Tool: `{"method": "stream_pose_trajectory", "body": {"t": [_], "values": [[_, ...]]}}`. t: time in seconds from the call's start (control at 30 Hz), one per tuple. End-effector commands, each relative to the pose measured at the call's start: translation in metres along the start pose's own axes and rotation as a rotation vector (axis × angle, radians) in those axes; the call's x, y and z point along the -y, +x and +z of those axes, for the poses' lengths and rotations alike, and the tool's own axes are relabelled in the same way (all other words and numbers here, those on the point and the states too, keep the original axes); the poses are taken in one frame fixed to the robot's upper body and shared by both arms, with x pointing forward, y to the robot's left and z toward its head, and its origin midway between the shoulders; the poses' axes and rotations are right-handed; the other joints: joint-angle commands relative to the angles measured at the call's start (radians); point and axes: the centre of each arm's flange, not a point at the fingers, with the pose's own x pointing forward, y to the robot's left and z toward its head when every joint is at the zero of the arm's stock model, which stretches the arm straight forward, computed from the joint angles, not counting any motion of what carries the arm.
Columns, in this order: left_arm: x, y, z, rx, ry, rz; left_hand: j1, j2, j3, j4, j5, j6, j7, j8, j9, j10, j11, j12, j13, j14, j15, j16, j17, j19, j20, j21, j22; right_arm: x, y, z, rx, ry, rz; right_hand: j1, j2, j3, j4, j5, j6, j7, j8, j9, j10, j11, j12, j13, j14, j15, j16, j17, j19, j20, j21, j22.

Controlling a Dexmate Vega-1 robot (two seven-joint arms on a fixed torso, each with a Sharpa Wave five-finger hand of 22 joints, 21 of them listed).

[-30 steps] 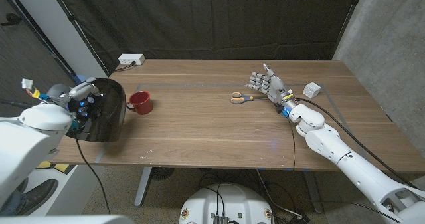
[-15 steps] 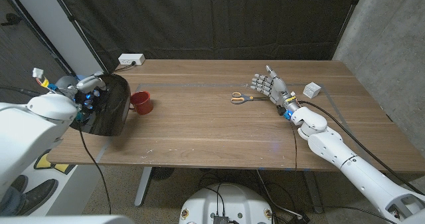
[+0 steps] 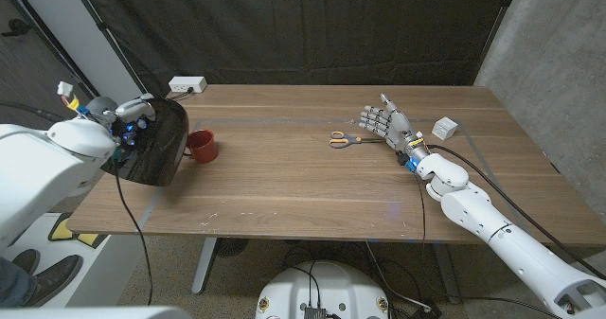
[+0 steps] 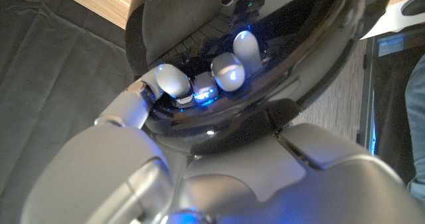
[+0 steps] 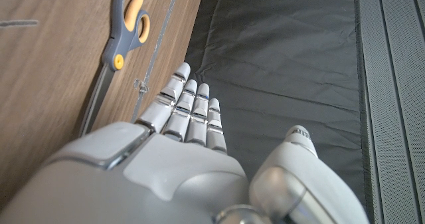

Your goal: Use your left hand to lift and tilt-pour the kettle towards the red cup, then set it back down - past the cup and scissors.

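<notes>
The black kettle (image 3: 151,150) is hanging in the air over the counter's (image 3: 312,182) left end, gripped by the left hand (image 3: 128,130), whose fingers (image 4: 234,63) are curling over its glossy dark body near the top; in the left wrist view those fingertips are glowing blue against the shiny shell (image 4: 319,58). The kettle is leaning, its lower bulk swinging out toward the counter's left front corner while its upper edge is sitting close to the red cup (image 3: 202,145). The cup is standing upright on the wood just beside the kettle, on the side toward the middle of the counter; whether the two are touching cannot be told from the head view.

Further along the counter, well apart from the cup, the scissors (image 3: 344,138) with orange and grey handles are lying flat, their blades pointing toward the right hand (image 3: 383,122). That hand is held in the air on its edge over the blade end, holding nothing, its fingers (image 5: 182,104) stretching out straight and side by side with the thumb set apart; in the right wrist view the scissors (image 5: 116,58) are lying to the left of the fingers.

A small white cube (image 3: 445,127) is sitting near the right arm, and a white power strip (image 3: 187,86) is resting at the counter's far left corner, in front of a black curtain (image 3: 312,30).
</notes>
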Motion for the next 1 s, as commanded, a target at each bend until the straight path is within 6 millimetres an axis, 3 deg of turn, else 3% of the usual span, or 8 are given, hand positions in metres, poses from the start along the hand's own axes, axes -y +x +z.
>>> {"method": "stream_pose_trajectory", "body": {"t": [0.03, 0.87, 1.0], "values": [[0.001, 0.0021, 0.0086, -0.032, 0.044, -0.034, -0.007, 0.022, 0.06, 0.048, 0.001, 0.001, 0.004, 0.005, -0.006, 0.082, -0.074, 0.1, 0.067, 0.038, -0.033, 0.002, 0.006, -0.006, -0.044, -0.003, 0.002, 0.0009, -0.0008, 0.0, -0.009, 0.0, -0.007, 0.002, 0.009, -0.006, 0.0, -0.002, 0.003, 0.005, -0.002, 0.006, 0.009, -0.003, -0.005, 0.004, 0.0, 0.003, -0.003, 0.003, 0.008, -0.018, -0.003, 0.003], [0.008, 0.0047, 0.0002, -0.088, 0.083, -0.099, -0.015, 0.028, 0.06, 0.048, -0.002, -0.015, 0.0, 0.027, -0.008, 0.079, -0.072, 0.094, 0.063, 0.041, -0.033, -0.007, 0.003, -0.007, -0.042, -0.003, 0.002, 0.0027, 0.0013, -0.0014, -0.021, -0.001, -0.011, 0.002, 0.012, -0.006, 0.0, -0.003, 0.003, 0.004, -0.003, 0.006, 0.009, -0.004, -0.006, 0.004, 0.0, 0.004, -0.003, 0.003, 0.009, -0.018, -0.004, 0.003], [0.0064, 0.006, 0.0007, -0.095, 0.095, -0.095, -0.015, 0.03, 0.061, 0.047, -0.002, -0.008, 0.007, 0.016, -0.034, 0.084, -0.068, 0.084, 0.047, 0.039, -0.031, -0.003, 0.01, -0.008, -0.04, -0.003, 0.002, 0.0027, 0.0024, -0.0012, -0.023, -0.008, -0.006, 0.002, 0.013, -0.007, 0.0, -0.003, 0.003, 0.004, -0.003, 0.006, 0.01, -0.002, -0.006, 0.004, -0.001, 0.004, -0.003, 0.003, 0.009, -0.018, -0.004, 0.003]]}}
